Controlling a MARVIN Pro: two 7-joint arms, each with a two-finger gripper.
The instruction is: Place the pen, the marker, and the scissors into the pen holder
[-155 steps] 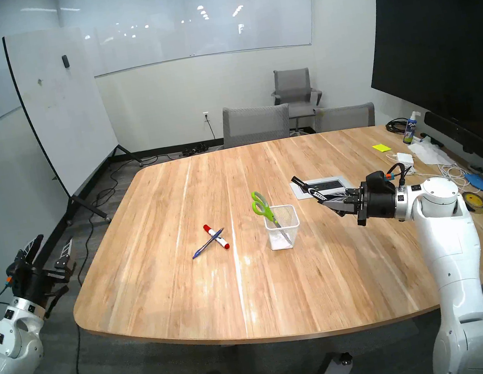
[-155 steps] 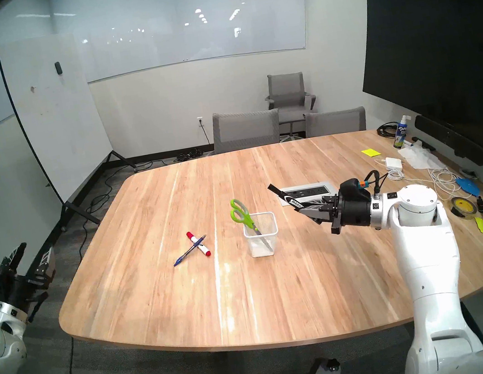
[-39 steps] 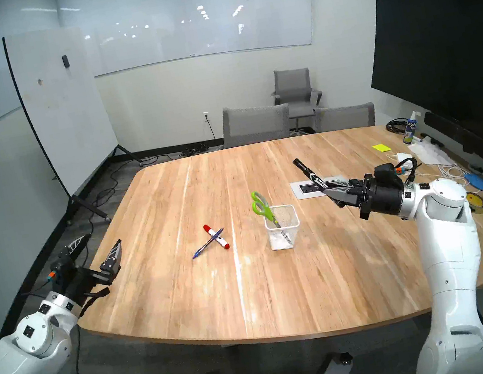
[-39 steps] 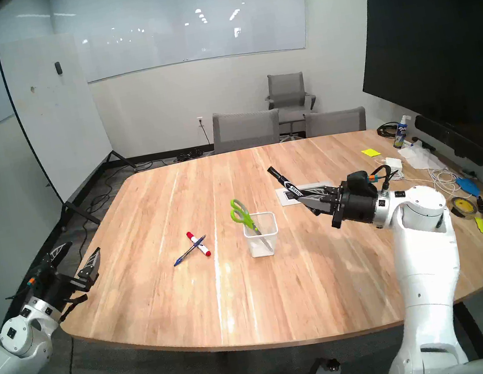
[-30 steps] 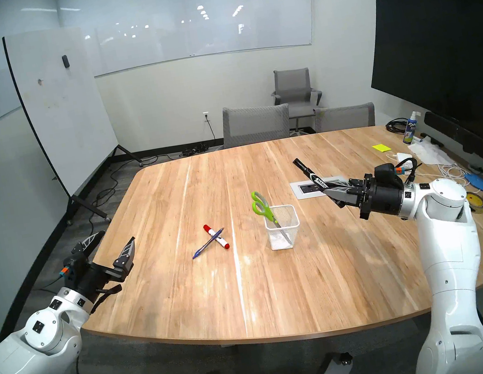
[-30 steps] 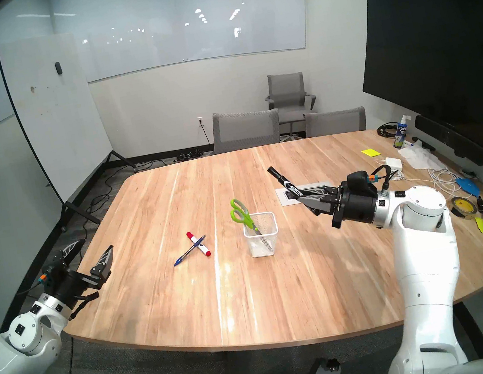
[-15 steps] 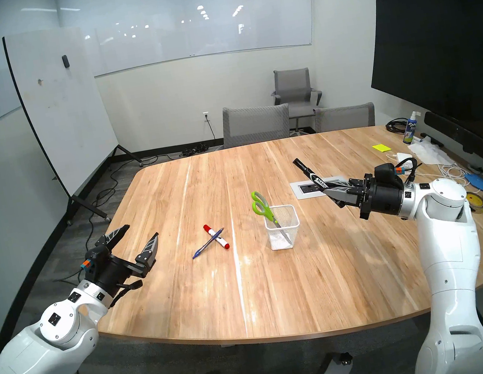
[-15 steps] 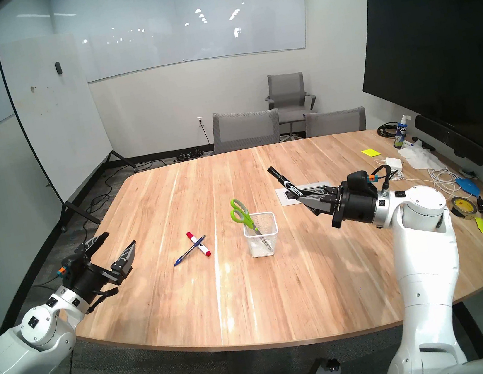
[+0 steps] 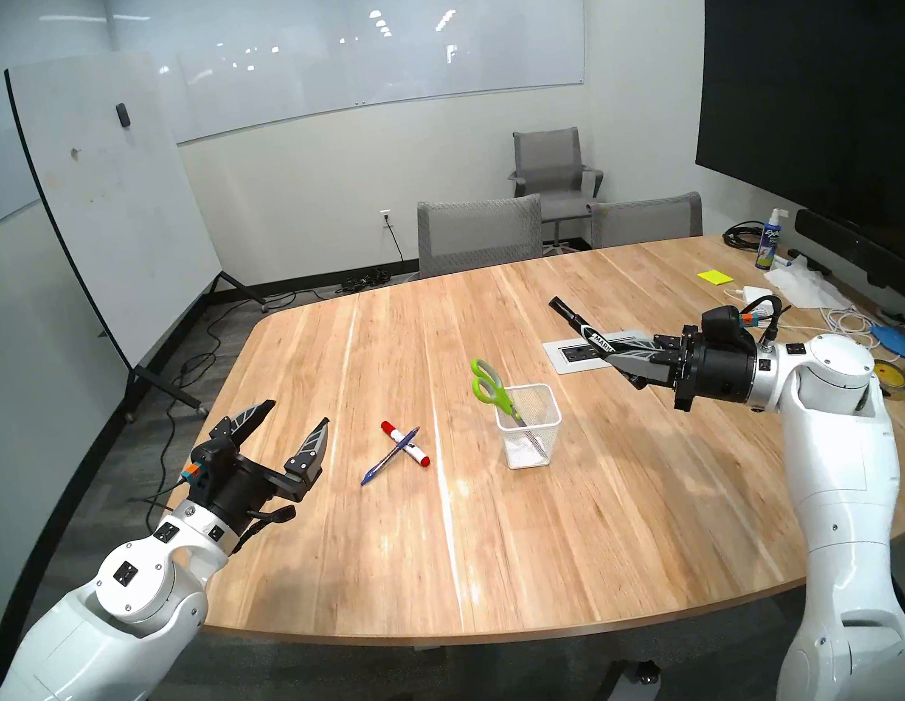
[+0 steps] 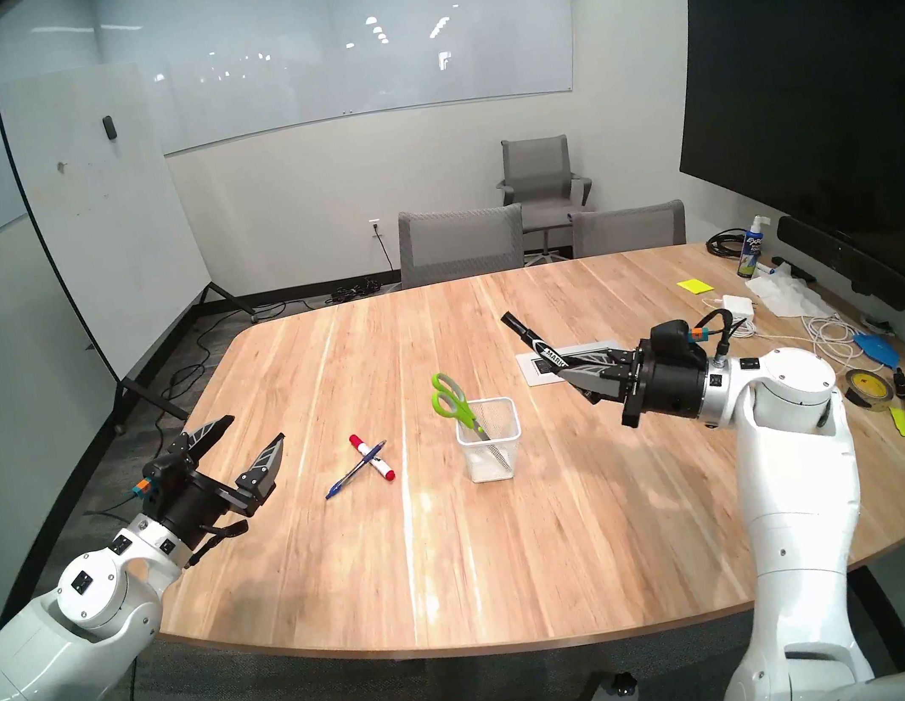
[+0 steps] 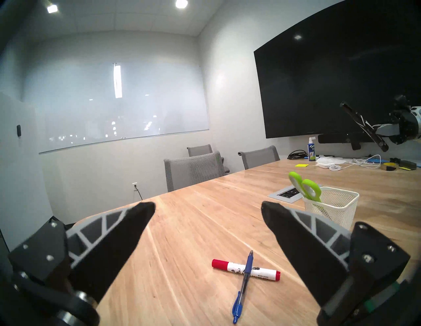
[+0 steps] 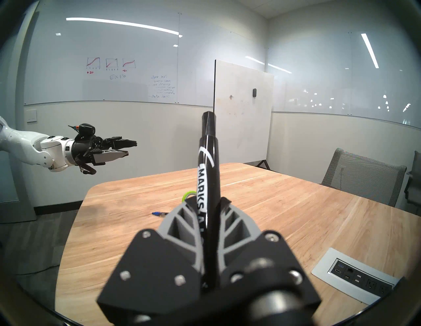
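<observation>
The blue pen (image 9: 390, 457) lies crossed over a white marker with red ends (image 9: 407, 445) on the wooden table, left of centre. My left gripper (image 9: 298, 412) hovers open just left of them, and in the left wrist view the pen (image 11: 245, 280) sits low between its open fingers. The scissors (image 9: 487, 386) stand blades-down in the white mesh pen holder (image 9: 533, 435). My right gripper (image 9: 616, 364) is held in the air to the right of the holder. It is shut on a black marker (image 9: 577, 327), which points up and away (image 12: 208, 159).
A power outlet panel (image 9: 596, 349) is set into the table behind the holder. Cables, a tape roll (image 9: 889, 375) and a spray bottle (image 9: 769, 246) crowd the right edge. Grey chairs stand at the far side and a rolling whiteboard at the left.
My left arm has swung in from beyond the table's left edge to just beside the pen and the red-ended marker, jaws still open. The right arm rose slightly earlier, then held still.
</observation>
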